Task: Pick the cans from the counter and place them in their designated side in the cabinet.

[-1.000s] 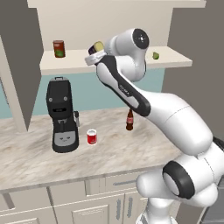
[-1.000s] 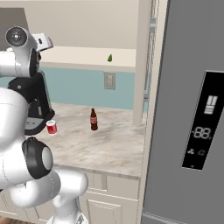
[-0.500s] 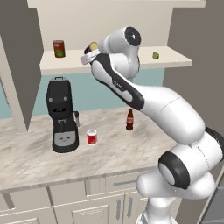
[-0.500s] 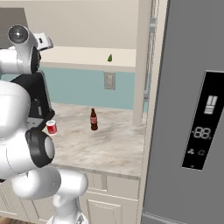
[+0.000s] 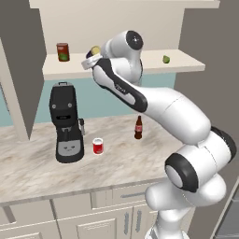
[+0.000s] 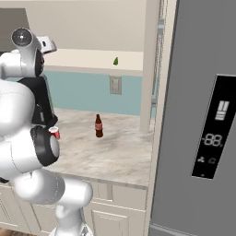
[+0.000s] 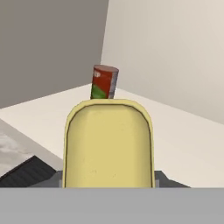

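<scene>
Yellow-topped, the blue can [image 5: 94, 50] sits clamped in our gripper [image 5: 92, 56] above the cabinet shelf [image 5: 186, 63], right of the dark red can [image 5: 62, 52]; the red can [image 5: 98, 146] stands mid-counter [image 5: 28, 163] beside the coffee machine [image 5: 66, 123]. From the right base, we see the bottle [image 6: 98, 126] on the counter. By hand view, the held can's top [image 7: 108, 144] fronts the dark red can.

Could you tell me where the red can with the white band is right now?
The red can stands on the counter, just right of the coffee machine and left of the bottle.
</scene>
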You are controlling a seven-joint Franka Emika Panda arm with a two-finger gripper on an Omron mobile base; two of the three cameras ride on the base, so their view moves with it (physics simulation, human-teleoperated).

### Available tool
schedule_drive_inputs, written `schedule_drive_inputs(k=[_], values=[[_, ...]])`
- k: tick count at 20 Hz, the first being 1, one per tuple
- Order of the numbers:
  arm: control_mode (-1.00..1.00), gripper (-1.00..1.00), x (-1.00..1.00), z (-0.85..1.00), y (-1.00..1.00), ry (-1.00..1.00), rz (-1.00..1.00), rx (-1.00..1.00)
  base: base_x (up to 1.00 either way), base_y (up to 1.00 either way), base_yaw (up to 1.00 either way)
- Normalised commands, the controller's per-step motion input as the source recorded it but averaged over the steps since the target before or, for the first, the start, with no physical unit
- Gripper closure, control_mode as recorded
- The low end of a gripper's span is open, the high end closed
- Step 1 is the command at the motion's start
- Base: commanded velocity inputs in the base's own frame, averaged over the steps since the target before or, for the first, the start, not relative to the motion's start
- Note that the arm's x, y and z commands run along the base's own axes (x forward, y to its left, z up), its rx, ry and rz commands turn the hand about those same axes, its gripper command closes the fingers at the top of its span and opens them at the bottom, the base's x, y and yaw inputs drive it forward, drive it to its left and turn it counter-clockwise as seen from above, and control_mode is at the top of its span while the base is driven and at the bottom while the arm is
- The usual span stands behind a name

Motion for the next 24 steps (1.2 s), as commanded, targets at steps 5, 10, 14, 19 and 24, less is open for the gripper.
schedule_drive_inputs(k=[5,10,14,19,24], values=[[-1.00,1.00,0.27,-0.04,0.08,0.00,0.00,0.00,0.00,0.00,0.00],[-1.00,1.00,0.28,-0.01,0.07,0.01,0.00,0.00,0.00,0.00,0.00],[-1.00,1.00,0.26,0.00,0.07,0.04,0.00,0.00,0.00,0.00,0.00],[-1.00,1.00,0.20,0.00,0.05,0.05,0.00,-0.01,0.00,0.00,0.00],[-1.00,1.00,0.21,-0.01,0.08,0.06,0.00,-0.01,0.00,0.00,0.00]])
